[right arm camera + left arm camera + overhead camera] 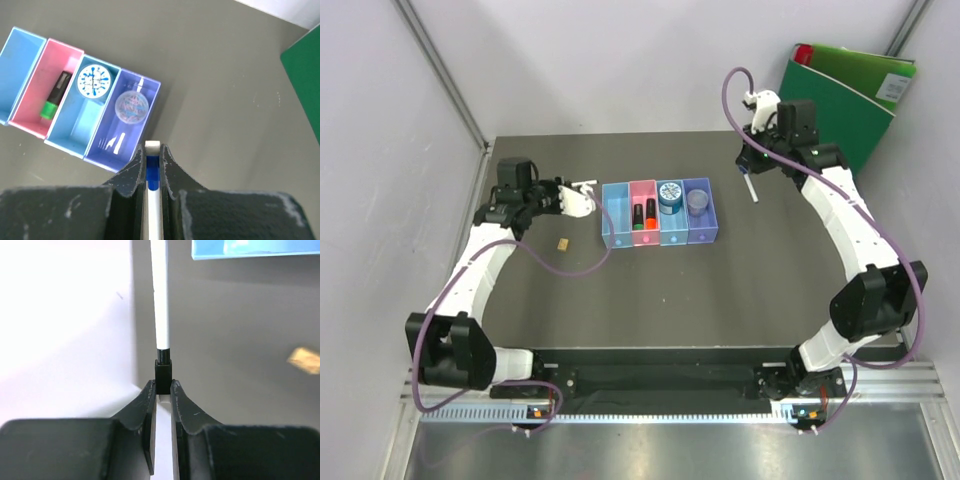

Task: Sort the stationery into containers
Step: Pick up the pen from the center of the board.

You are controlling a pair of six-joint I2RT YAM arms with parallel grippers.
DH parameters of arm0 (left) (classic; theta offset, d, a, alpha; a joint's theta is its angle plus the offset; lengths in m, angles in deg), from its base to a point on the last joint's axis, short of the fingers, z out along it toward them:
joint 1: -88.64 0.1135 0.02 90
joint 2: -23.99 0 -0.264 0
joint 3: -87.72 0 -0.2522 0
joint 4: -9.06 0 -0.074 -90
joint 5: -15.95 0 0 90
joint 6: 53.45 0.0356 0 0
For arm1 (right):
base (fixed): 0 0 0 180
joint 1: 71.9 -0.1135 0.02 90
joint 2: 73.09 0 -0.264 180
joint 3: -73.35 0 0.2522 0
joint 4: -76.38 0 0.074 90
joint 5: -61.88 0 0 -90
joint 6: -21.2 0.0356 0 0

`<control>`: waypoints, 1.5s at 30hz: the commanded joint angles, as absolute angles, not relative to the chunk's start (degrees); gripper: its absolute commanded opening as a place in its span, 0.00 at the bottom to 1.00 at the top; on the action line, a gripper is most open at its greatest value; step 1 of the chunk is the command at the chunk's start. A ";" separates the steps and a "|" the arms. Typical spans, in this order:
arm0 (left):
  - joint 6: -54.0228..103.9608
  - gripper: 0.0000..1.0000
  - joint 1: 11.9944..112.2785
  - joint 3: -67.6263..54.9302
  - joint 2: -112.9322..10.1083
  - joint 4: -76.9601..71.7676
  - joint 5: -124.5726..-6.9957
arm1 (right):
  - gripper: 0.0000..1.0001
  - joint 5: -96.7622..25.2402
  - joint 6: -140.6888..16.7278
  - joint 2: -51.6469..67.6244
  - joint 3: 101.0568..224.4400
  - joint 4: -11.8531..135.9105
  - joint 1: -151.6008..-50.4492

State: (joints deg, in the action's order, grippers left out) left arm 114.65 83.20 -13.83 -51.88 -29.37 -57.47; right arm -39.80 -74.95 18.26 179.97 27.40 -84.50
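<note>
The four joined bins (617, 232) stand mid-table: light blue, pink, light blue, purple. The pink bin (37, 75) holds a green-capped marker (55, 95) and an orange-capped one (651, 212). The round blue tub lies in the third bin. A round clear-grey piece (131, 105) lies in the purple bin (150, 87). My left gripper (162, 385), just left of the bins (578, 203), is shut on a thin white pen (161, 300) by its black end. My right gripper (152, 150), right of the bins (748, 170), is shut on a white pen with a blue band (152, 172).
A small tan piece (562, 242) lies on the table left of the bins and shows in the left wrist view (304, 360). The big green binder (845, 95) leans at the back right, behind my right arm. White walls stand to the left and at the back.
</note>
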 commanded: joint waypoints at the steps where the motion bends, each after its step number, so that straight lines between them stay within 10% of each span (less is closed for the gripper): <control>1: 139.35 0.00 83.63 -12.78 -52.72 -26.76 -45.07 | 0.03 -39.99 -74.51 14.71 179.23 28.87 -85.43; 15: 188.73 0.00 83.71 -0.74 -72.15 -31.15 -27.48 | 0.04 -41.65 -72.58 15.76 177.37 30.28 -85.43; 23: 189.13 0.00 82.48 -1.70 -77.25 -24.13 -20.00 | 0.07 -50.52 -65.82 21.21 181.86 35.70 -88.86; 45: 188.86 0.00 92.41 -25.51 -49.05 -26.76 -1.98 | 0.04 -55.19 -50.17 54.43 207.52 51.81 -107.66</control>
State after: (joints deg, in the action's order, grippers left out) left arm 150.72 91.29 -23.27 -52.43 -24.03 -8.79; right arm -54.27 -53.35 52.42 202.64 45.46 -104.45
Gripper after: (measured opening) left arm 0.168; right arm 0.088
